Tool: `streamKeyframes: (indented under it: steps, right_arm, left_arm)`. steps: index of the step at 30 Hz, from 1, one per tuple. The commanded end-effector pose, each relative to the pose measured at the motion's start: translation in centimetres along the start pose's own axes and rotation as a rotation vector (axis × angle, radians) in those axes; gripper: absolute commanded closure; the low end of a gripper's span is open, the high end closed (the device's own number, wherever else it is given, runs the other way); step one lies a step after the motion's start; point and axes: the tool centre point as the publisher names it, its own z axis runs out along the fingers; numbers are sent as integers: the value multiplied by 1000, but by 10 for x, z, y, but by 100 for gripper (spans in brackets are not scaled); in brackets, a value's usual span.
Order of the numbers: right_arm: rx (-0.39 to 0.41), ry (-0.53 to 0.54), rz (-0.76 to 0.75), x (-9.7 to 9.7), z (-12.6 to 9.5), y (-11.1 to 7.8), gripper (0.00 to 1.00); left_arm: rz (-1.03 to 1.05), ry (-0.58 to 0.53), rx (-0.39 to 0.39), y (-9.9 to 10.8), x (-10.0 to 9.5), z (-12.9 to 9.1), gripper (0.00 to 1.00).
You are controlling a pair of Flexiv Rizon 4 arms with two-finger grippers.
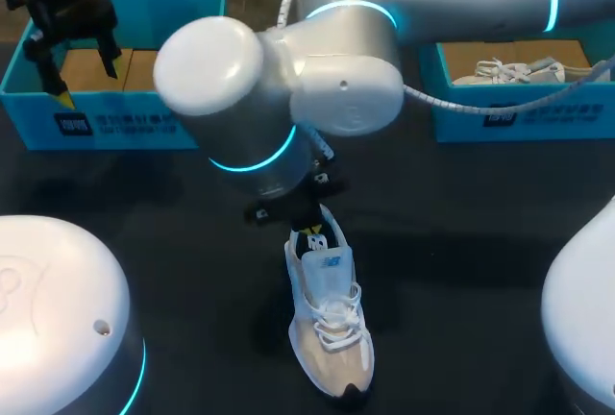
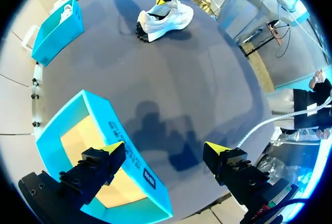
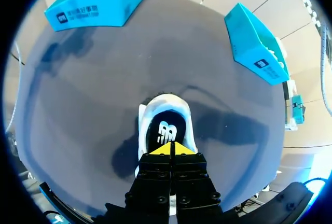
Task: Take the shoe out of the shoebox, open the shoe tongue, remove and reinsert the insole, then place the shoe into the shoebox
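A white shoe [image 1: 330,324] stands on the dark table near the front middle, toe towards the front edge. My right arm reaches in from the upper right, and its gripper [image 1: 312,231] hangs over the shoe's heel opening. In the right wrist view that gripper [image 3: 171,149] is shut, tips together just over the dark insole [image 3: 164,130]; nothing shows between them. My left gripper [image 1: 60,45] is open at the back left above the empty blue shoebox [image 1: 110,119]. In its own view the left gripper [image 2: 165,149] straddles that shoebox's wall [image 2: 111,130], with the shoe [image 2: 165,19] far ahead.
A second blue shoebox [image 1: 519,115] at the back right holds another white shoe [image 1: 509,71]. Both boxes show in the right wrist view, one [image 3: 98,6] far ahead and one [image 3: 254,42] off to the side. Dark tabletop [image 1: 173,194] lies between the boxes and the shoe.
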Motion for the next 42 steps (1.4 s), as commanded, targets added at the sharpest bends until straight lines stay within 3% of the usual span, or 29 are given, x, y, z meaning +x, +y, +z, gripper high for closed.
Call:
streamKeyframes:
  steps: [1,7,25,34,42]
  right_arm:
    - [-11,-25,9,1,21,-2,100]
    - [-11,-74,14,-6,39,-3,100]
    - [27,-27,22,-11,87,-10,100]
    - [-7,-53,24,-13,72,-11,100]
    - [45,-11,15,-7,101,-10,100]
  left_arm:
    - [0,1,-2,0,0,0,0]
    - [0,1,-2,0,0,0,0]
    - [0,1,-2,0,0,0,0]
    - [0,1,-2,0,0,0,0]
    - [0,1,-2,0,0,0,0]
